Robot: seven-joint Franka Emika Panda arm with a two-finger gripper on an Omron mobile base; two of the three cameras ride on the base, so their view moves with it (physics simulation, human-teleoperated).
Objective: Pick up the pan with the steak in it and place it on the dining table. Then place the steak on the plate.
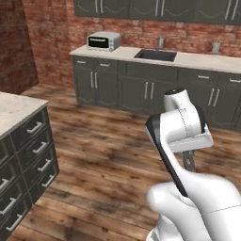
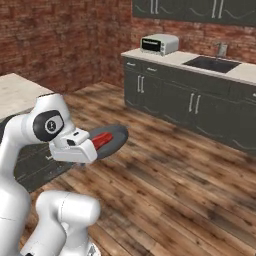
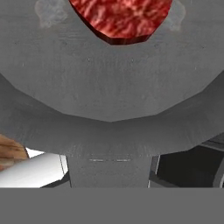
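- Holding the pan (image 2: 111,140) out over the wood floor (image 2: 175,190), the arm (image 2: 45,127) carries it clear of any surface, as the right base view shows.
- The gripper is tucked behind the white hand in the base views; the fingers themselves cannot be made out, but the hand view looks straight down the pan's handle (image 3: 110,170), which runs back into the grip, so the jaws are closed on the handle.
- The pan (image 3: 109,87) sits tilted, its dark grey bowl spreading away from the hand.
- The steak (image 2: 102,139) lies inside the pan, on its floor; in the hand view the steak (image 3: 120,19) is around the middle of the bowl, red with pale mottling.
- The table (image 1: 16,110) stands to the left in the left base view, its beige stone top over dark drawers (image 1: 33,160) with silver handles; the pan is not on it.
- In the right base view a corner of the table (image 2: 17,92) shows behind the arm.
- Along the brick back wall runs a counter (image 1: 197,60) with a sink (image 1: 155,55) and a toaster oven (image 1: 103,41), well apart from the arm.
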